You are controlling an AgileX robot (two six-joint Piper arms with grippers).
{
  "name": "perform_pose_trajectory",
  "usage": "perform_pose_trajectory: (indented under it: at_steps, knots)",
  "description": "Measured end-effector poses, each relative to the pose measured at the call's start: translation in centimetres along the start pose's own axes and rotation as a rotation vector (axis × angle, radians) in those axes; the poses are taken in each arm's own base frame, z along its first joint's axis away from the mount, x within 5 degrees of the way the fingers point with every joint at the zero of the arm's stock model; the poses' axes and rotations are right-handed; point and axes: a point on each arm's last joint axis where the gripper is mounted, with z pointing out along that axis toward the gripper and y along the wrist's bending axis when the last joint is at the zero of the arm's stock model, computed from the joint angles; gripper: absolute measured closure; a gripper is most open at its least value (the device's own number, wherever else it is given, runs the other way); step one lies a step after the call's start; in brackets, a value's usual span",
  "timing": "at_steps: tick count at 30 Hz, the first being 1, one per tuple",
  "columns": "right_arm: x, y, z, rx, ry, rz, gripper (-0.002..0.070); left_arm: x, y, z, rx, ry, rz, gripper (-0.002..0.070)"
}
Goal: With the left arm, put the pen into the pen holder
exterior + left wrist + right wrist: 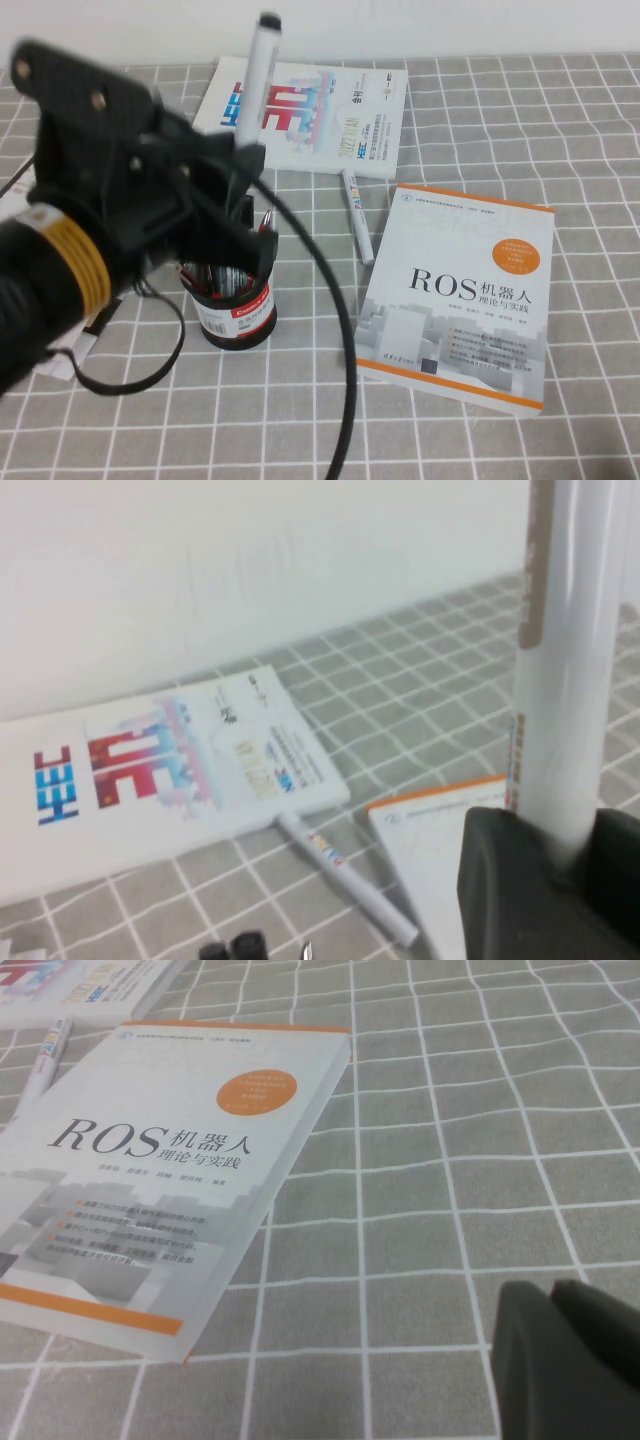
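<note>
Worktop [480, 100] with the grey checked cloth takes up most of the high view, and the far right side is bare cloth with plenty of room. The left arm [60, 270] fills the near left, its left hand [235, 165] clamped on the pen [258, 85], which stands upright above the pen holder [237, 310], clear of the rim. ROS book [465, 290] lies right of the holder, and a white book [315, 110] sits at the far edge. The left wrist view shows the wall close behind that book; the printed marker [345, 875] lies between the two books. The right hand [570, 1360] shows only in the right wrist view, low over bare cloth beside the ROS book, fingers together.
</note>
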Motion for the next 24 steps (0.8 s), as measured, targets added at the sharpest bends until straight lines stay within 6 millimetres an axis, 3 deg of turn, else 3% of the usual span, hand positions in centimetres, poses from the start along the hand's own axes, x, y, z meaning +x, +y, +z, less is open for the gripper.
perform_pose_trajectory:
  at_steps: [8, 24]
  knots:
    - [0.0, 0.0, 0.0, 0.0, 0.0, 0.0, 0.0691, 1.6, 0.8, 0.2, -0.098, 0.003, 0.018, 0.0562]
    - [0.0, 0.0, 0.0, 0.0, 0.0, 0.0, 0.0692, 1.4, 1.3, 0.2, -0.15, -0.035, -0.015, 0.0562]
